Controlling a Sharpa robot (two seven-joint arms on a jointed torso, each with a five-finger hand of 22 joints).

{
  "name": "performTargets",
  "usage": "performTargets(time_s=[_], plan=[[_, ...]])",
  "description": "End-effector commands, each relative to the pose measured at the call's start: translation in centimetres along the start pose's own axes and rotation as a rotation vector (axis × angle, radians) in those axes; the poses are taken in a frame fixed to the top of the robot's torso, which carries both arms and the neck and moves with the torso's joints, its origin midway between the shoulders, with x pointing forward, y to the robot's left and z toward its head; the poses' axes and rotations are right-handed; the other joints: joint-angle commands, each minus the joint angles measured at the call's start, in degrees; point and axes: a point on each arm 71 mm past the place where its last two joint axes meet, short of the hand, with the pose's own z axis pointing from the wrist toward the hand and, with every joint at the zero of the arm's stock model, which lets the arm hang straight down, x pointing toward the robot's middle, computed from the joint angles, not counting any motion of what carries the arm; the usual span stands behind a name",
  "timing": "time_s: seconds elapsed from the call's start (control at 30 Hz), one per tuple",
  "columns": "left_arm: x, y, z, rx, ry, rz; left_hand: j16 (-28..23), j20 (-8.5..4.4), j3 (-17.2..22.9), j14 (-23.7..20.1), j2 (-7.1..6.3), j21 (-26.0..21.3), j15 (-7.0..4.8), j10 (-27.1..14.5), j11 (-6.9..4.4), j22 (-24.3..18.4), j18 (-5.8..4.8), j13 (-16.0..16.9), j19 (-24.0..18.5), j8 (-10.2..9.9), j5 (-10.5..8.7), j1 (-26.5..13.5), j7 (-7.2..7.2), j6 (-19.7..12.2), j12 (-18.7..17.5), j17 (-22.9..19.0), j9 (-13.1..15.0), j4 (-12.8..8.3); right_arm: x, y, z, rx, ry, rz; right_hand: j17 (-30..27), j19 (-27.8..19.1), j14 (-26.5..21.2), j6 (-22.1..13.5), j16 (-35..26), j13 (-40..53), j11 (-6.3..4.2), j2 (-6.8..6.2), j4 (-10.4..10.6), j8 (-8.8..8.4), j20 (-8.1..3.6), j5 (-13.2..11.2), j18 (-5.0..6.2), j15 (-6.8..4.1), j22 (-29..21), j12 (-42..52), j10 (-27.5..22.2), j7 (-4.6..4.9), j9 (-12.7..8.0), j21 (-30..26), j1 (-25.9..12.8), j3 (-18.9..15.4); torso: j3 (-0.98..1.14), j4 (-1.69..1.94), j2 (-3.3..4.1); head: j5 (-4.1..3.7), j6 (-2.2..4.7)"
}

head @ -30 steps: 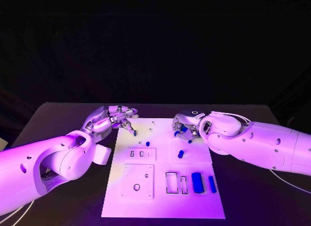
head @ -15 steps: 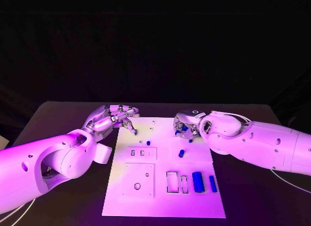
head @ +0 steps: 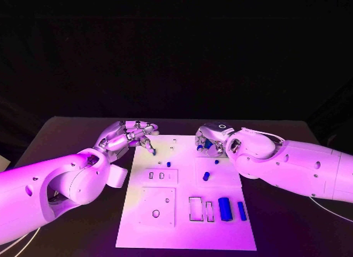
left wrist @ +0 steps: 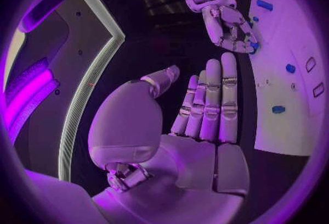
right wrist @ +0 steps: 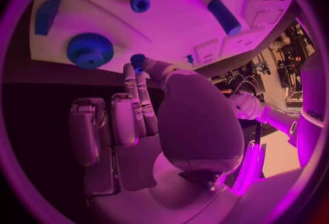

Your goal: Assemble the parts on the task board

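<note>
Black table (head: 68, 134) lay under my view. My right hand (head: 208, 142) pinched a small blue part (right wrist: 137, 60) between fingertips over the white board's (head: 184, 230) far right corner. My left hand (head: 129, 135) hovered spread and empty at the far left edge. Other blue parts (head: 224, 208) lay nearer me.

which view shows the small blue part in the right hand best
The right wrist view: the small blue part sits plainly at the fingertips of the right hand. The head view shows only a blue patch among that hand's fingers. The left wrist view shows a blue speck at them.
</note>
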Motion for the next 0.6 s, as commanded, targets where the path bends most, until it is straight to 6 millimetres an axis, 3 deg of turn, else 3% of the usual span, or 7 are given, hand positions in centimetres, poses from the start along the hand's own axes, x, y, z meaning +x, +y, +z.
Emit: performTargets(time_s=[0.03,0.43,0.6], plan=[[0.1,-0.2,0.1,0.012,0.013,-0.016,0.38,-0.03,0.4,-0.4,0.34,0.43,-0.13,0.01,0.11,0.17,0.19,0.1,-0.4,-0.26,0.12,0.31,0.03,-0.43,-0.39,0.1,0.13,-0.03,-0.8,0.7,0.4,0.005,-0.087,-0.011,-0.1,2.77,3.04,0.38,0.06,0.32,-0.76,0.13,-0.47,0.27,-0.43,0.46,-0.9,-0.42,9.84,0.14,1.32,0.06,0.16,0.21,0.81,0.21,0.0,0.11,0.1,0.05,0.2],[0.1,-0.2,0.1,0.013,0.013,-0.02,0.41,-0.03,0.46,-0.43,0.34,0.58,-0.15,0.0,0.12,0.27,0.19,0.1,-0.49,-0.27,0.12,0.39,0.04,-0.45,-0.42,0.12,0.16,-0.11,-1.6,2.8,2.8,0.002,-0.156,-0.011,-0.26,2.84,3.01,0.42,0.02,0.49,-0.75,0.11,-0.88,0.3,-0.45,0.93,-0.94,-0.45,10.0,0.06,1.41,0.15,0.35,0.31,1.0,0.45,-0.02,0.01,0.24,0.29,0.24],[0.3,-0.2,0.2,0.015,0.016,-0.021,0.43,-0.03,0.52,-0.47,0.33,0.72,-0.15,-0.01,0.12,0.36,0.19,0.1,-0.58,-0.28,0.12,0.47,0.05,-0.47,-0.45,0.14,0.19,-0.19,-1.7,3.4,4.0,0.01,-0.175,-0.014,-0.34,2.9,3.0,0.41,-0.01,0.53,-0.7,0.0,-0.87,0.29,-0.44,1.02,-0.96,-0.44,10.12,0.01,1.41,0.18,0.4,0.38,0.82,0.4,-0.01,0.18,0.31,0.28,0.16]])
